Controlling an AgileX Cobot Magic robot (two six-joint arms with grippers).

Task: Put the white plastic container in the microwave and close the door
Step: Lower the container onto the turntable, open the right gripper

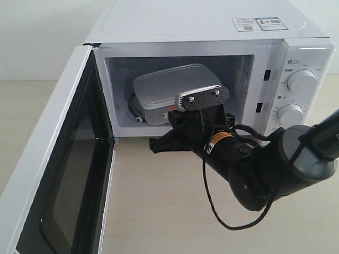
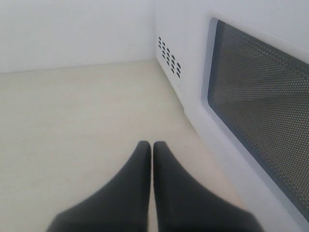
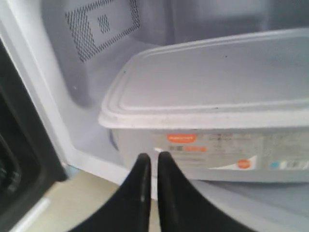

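The white plastic container [image 1: 169,87] lies inside the microwave [image 1: 212,26], a little askew, with its labelled side toward the opening. The door [image 1: 58,159] is swung wide open at the left. My right gripper [image 1: 154,144] is shut and holds nothing. It hovers just outside the sill, low in front of the container [image 3: 207,87], with its tips [image 3: 153,155] under the red-marked label and not touching it. My left gripper [image 2: 152,143] is shut and empty, over the table beside the door's outer face [image 2: 260,121]. It does not show in the exterior view.
Two round dials [image 1: 302,80] sit on the microwave's right panel. My right arm's black cable [image 1: 212,201] loops down over the beige table [image 1: 159,211] in front of the oven. Vent holes [image 2: 169,56] mark the microwave's side wall.
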